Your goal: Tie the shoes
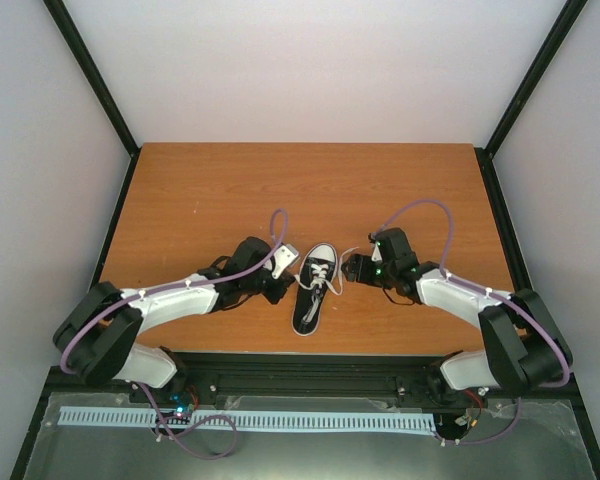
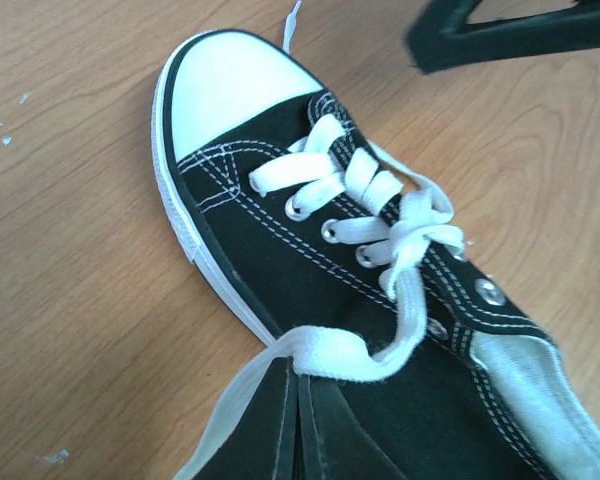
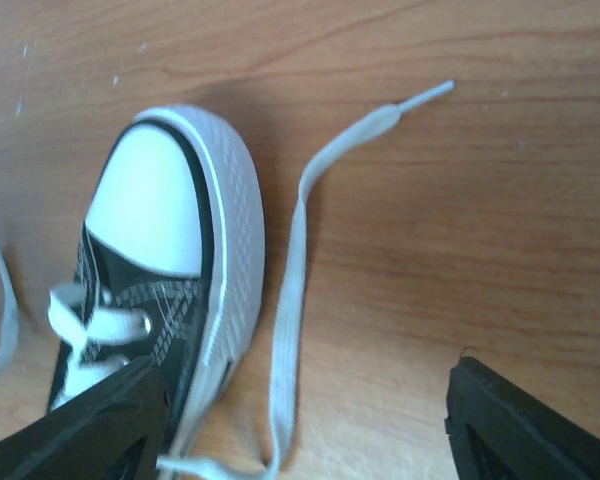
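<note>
Black canvas sneaker [image 1: 314,288], white-capped, laces crossed once: left pincer [image 2: 302,400] clenched on one white lace [image 2: 325,355], right pincer [image 3: 305,400] released astride the other lace [image 3: 290,300]; next, close and pull.

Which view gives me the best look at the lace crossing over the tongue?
Left wrist: the lace crossing on the shoe fills the frame, close and sharp. Top external shows it only as a tiny white patch. Right wrist shows just the toe-end lacing; the crossing is out of frame.
</note>
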`<state>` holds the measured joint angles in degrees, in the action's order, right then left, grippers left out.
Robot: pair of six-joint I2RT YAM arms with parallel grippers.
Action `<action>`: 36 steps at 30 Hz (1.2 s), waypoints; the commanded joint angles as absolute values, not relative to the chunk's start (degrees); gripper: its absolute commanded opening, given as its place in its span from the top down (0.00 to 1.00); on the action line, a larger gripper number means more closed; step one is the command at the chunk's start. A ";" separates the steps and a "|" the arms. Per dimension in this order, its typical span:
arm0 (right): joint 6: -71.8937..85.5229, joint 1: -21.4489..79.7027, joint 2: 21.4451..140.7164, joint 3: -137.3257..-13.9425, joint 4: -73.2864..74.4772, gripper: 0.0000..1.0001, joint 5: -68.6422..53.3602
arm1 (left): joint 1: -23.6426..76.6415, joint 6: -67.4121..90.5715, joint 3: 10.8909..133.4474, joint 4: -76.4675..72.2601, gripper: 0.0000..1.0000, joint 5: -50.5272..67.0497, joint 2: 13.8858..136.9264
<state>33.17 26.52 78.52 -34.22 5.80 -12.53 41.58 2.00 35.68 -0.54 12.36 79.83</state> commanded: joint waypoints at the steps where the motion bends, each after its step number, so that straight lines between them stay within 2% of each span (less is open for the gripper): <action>1: 31.84 28.36 83.22 -39.02 8.14 0.28 -9.34 | 42.10 4.75 34.48 -3.22 0.99 14.98 77.44; 7: 33.58 32.61 89.53 -43.54 10.37 0.44 -3.86 | 42.10 7.72 33.89 -5.94 0.99 19.04 76.47; 18: 35.87 34.53 92.26 -44.73 11.67 0.61 -0.06 | 42.11 9.24 33.62 -7.56 0.99 21.26 76.27; 24: 36.30 34.54 88.96 -45.38 12.82 0.58 -0.35 | 42.14 9.76 33.49 -8.65 0.99 21.52 77.05; 28: 36.07 34.54 87.18 -46.15 14.79 0.47 1.25 | 42.09 9.93 33.57 -9.07 0.99 21.82 77.40; 31: 36.15 34.54 87.03 -45.95 15.41 0.47 3.20 | 42.10 10.00 33.60 -9.01 0.99 21.88 77.19; 36: 36.35 34.54 89.54 -45.87 14.45 0.53 2.75 | 42.10 10.11 33.25 -9.15 0.99 22.13 76.66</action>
